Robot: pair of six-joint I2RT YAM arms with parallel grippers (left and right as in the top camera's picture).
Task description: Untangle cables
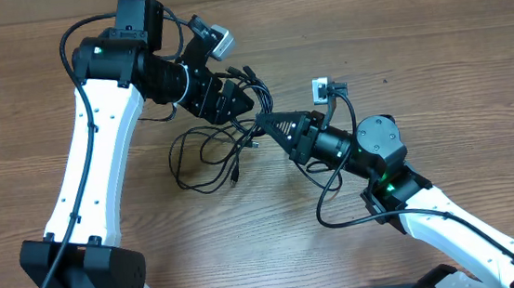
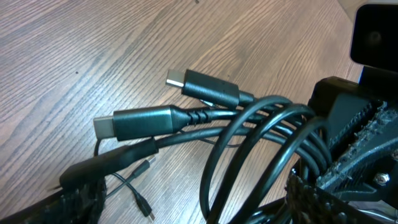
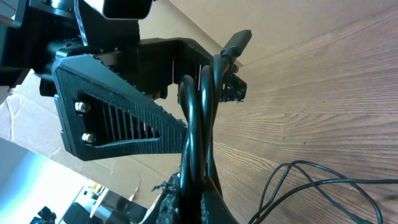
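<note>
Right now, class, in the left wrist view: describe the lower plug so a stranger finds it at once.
Over the wooden table, black cables loop in from the right. Two plugs point left. Yours is the lower plug, with a ribbed collar behind it; the upper plug looks smooth.

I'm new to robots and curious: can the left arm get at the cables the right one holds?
Probably yes: the left end effector is open with the cables running between its fingers, close beside the shut right end effector.
</note>
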